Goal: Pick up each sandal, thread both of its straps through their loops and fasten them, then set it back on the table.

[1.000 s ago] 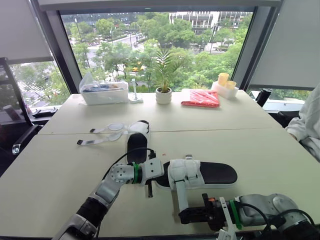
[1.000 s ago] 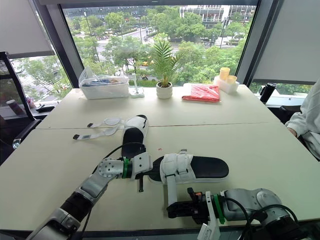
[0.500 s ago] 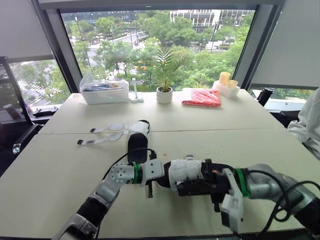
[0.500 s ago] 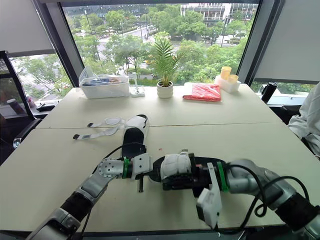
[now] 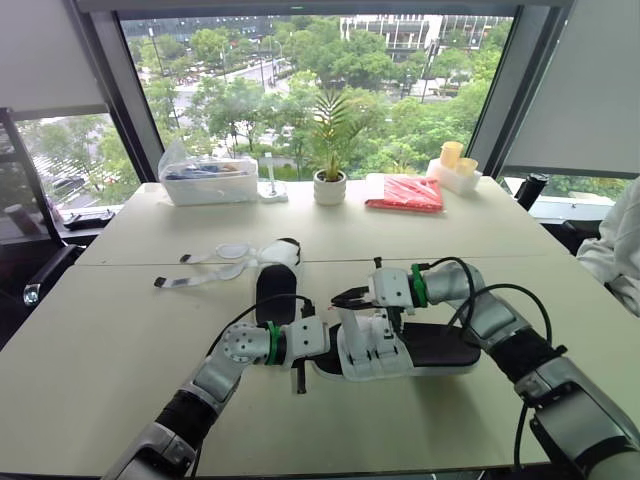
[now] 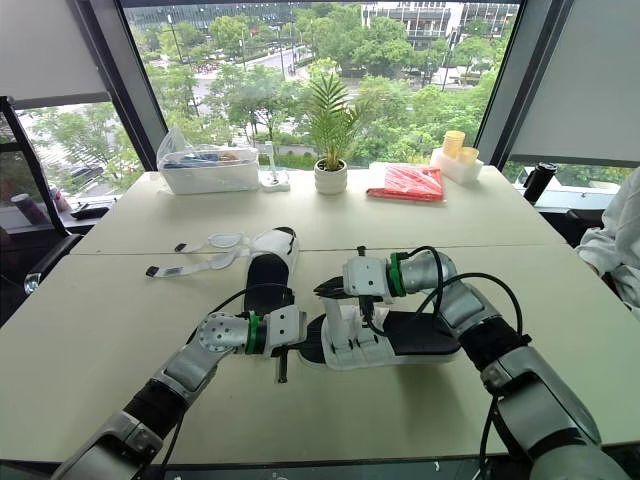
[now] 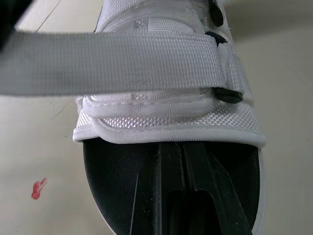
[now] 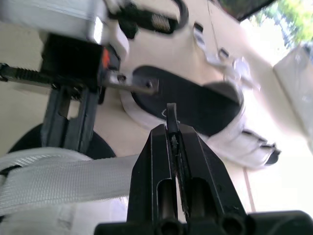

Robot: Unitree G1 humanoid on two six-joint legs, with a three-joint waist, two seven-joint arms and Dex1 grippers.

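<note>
Near sandal (image 5: 430,350) lies flat on the table (image 5: 120,330), just in front of the robot.
- Left gripper (image 5: 303,352): fingers pressed together at one end of the sole. Probably pinning it down, but the contact is hidden.
- Right gripper (image 5: 340,298): closed, pinching the free end of one strap (image 5: 352,325) and holding it up above the upper.
- Left wrist view: this strap runs taut across the upper and looks threaded through its black loop (image 7: 227,94). It is not yet pressed down.
- Cannot tell whether the other strap on this sandal is fastened.

Far sandal (image 5: 272,285) sits well behind, near the table seam. Both of its straps (image 5: 200,270) lie splayed open on the table.

Progress, as judged: under halfway. Left to do: fasten this strap, check its partner, then the whole second sandal.
</note>
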